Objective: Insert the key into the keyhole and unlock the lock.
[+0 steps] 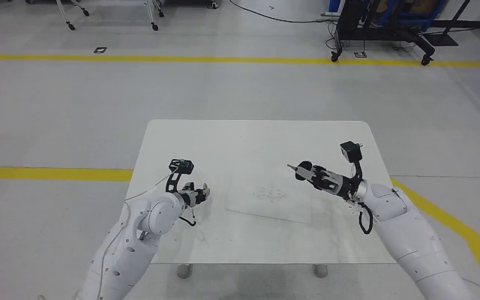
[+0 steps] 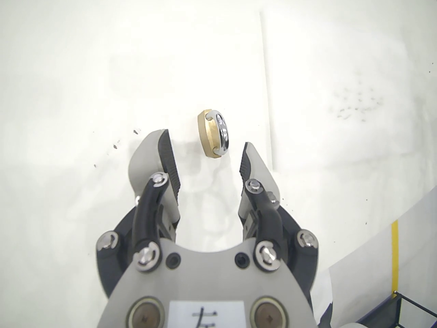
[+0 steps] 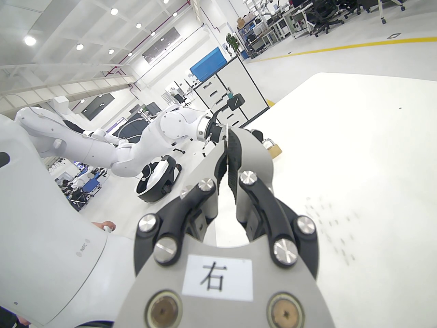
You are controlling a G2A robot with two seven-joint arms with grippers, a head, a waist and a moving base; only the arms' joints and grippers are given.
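Note:
A brass padlock [image 2: 213,133] with a silver shackle lies on the white table [image 1: 247,142], just beyond the fingertips of my left gripper [image 2: 206,141]. That gripper is open, and the lock lies ahead of the gap between its ribbed pads. My left gripper [image 1: 196,193] hangs low over the table's left side. My right gripper [image 1: 301,172] is held above the table's right half, shut on the key [image 1: 291,166], whose thin blade pokes out towards the left arm. Seen from the right wrist, the key [image 3: 225,133] is pinched edge-on and the padlock [image 3: 274,149] sits farther off.
A thin pale sheet [image 1: 270,196] with small dark specks lies on the table between the two arms; its edge [image 2: 264,69] runs close beside the lock. The table's front edge is near both arms. Around the table lies open floor with yellow lines.

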